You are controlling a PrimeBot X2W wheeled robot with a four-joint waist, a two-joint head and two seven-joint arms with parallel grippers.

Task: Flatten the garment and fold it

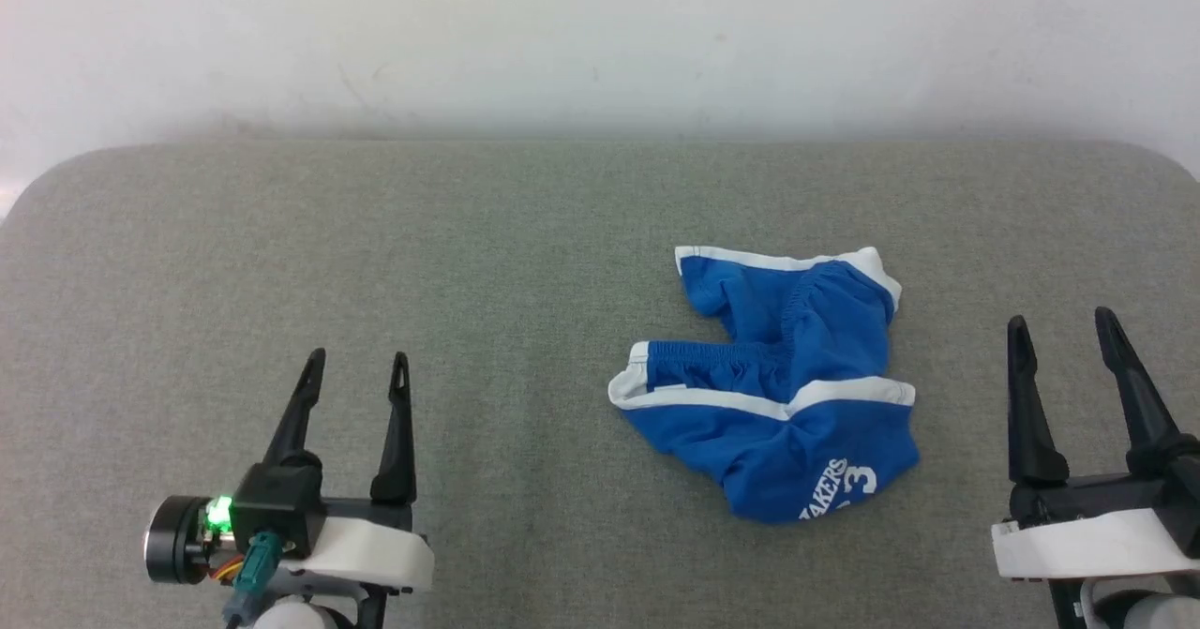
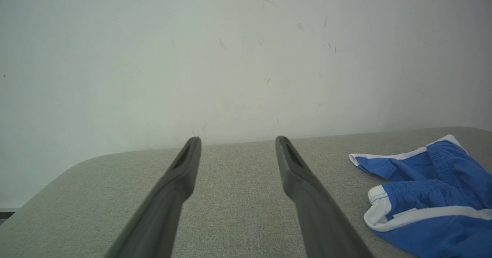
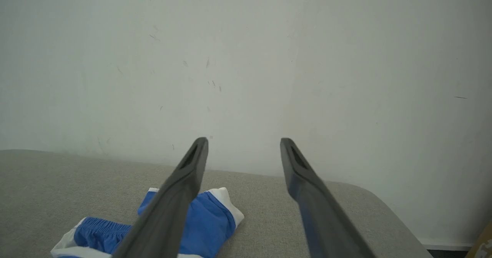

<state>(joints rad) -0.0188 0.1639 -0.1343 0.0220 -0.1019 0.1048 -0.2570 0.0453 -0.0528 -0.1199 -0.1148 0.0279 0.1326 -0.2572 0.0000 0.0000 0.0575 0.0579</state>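
garment [image 1: 778, 395] lies crumpled on grey surface [image 1: 469, 263] between left tool [image 1: 360, 355] and right tool [image 1: 1060, 317], both spread, empty.

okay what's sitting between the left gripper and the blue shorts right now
Nothing: in the head view, just bare grey table separates the open left gripper from the crumpled shorts.

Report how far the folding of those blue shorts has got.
Done: nothing that shows. The shorts lie crumpled and twisted on the grey table, with the waistband bunched up. In hand: nothing. The left end effector and the right end effector are open and empty, one on each side of the cloth and clear of it. Left: spreading the shorts flat, then folding them.
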